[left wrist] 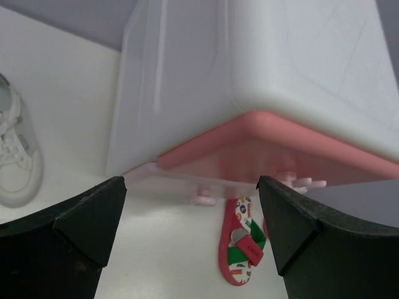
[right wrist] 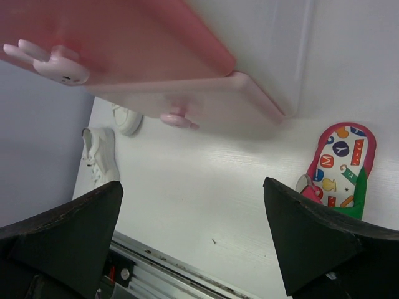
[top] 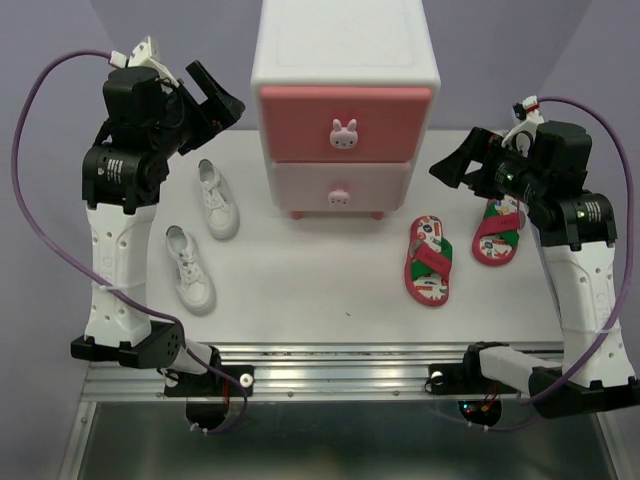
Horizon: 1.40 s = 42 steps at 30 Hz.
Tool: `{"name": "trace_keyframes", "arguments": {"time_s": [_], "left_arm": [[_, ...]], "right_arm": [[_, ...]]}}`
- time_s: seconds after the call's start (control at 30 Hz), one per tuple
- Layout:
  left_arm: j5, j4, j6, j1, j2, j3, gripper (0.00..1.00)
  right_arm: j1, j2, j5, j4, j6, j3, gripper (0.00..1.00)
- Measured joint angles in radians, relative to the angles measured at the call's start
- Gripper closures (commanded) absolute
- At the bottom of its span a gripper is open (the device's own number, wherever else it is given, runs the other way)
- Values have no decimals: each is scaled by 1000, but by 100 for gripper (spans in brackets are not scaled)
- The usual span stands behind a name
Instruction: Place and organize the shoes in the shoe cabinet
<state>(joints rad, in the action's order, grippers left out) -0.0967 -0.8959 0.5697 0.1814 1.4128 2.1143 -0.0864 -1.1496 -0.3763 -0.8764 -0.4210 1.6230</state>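
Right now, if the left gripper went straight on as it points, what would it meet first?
The left gripper would likely meet the shoe cabinet, at the corner of its darker pink drawer; depth unclear.

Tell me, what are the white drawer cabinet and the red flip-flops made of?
The small white two-drawer cabinet looks like smooth moulded plastic: rounded edges, soft sheen. The red cartoon-print flip-flops seem foam or rubber: flat matte soles, fabric-looking straps.

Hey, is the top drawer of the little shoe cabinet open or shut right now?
Shut. The darker pink drawer front sits flush against the white cabinet, with no interior showing from above.
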Motion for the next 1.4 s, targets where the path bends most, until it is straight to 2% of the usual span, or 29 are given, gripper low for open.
{"name": "trace_keyframes", "arguments": {"time_s": [0.3,0.47,0.53,0.77,1.0,1.23,1.4], "left_arm": [[-96,183,9,0,254,318,1],[-116,243,12,0,324,326,1],[-139,265,12,0,348,326,1],[-162,309,6,0,423,340,1],[-179,301,-30,0,454,340,1],[-217,328,-56,0,452,314,1],[-232,344,-56,0,451,302,1]], "right_arm": [[-21,8,-78,26,12,-31,0],[-69,-22,-77,26,31,-31,0],[-108,-35,-64,27,34,-31,0],[-369,-123,45,45,32,-14,0],[-564,-233,276,95,-3,89,0],[-701,-414,696,100,-23,353,0],[-752,-501,904,101,-24,455,0]]}}
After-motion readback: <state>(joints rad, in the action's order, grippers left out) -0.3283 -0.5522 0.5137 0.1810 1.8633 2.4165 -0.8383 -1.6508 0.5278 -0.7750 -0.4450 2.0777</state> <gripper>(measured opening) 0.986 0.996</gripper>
